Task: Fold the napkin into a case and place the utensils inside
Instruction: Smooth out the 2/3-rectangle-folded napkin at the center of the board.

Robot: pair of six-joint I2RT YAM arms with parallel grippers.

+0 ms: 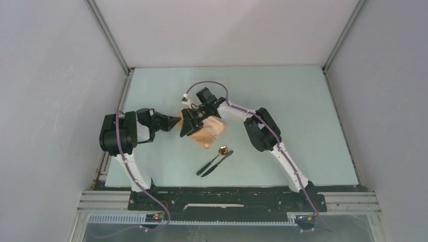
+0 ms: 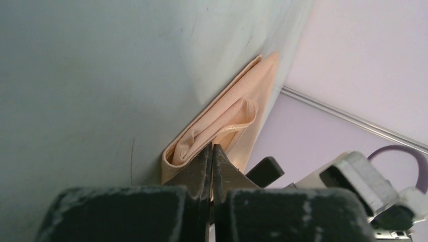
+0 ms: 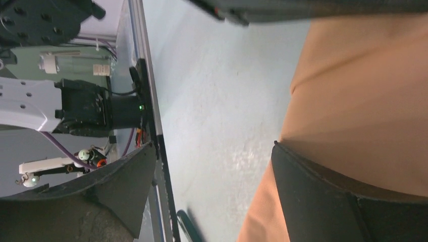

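I see pale walls (image 1: 50, 75) enclosing the grey-green table (image 1: 282, 101). The folded peach napkin (image 1: 208, 132) lies mid-frame. My right gripper (image 3: 214, 166) hangs over its left part, fingers spread wide. My left gripper (image 2: 212, 154) has its fingers pressed together at the cloth's left edge. The utensils (image 1: 216, 161) lie just below.

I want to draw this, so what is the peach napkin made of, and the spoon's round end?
The napkin looks like thin, soft, matte cloth: it lies in limp folded layers with a stitched hem. The spoon's bowl looks like shiny gold-coloured metal, because it glints. I can't tell whether it is solid metal or only a coating.
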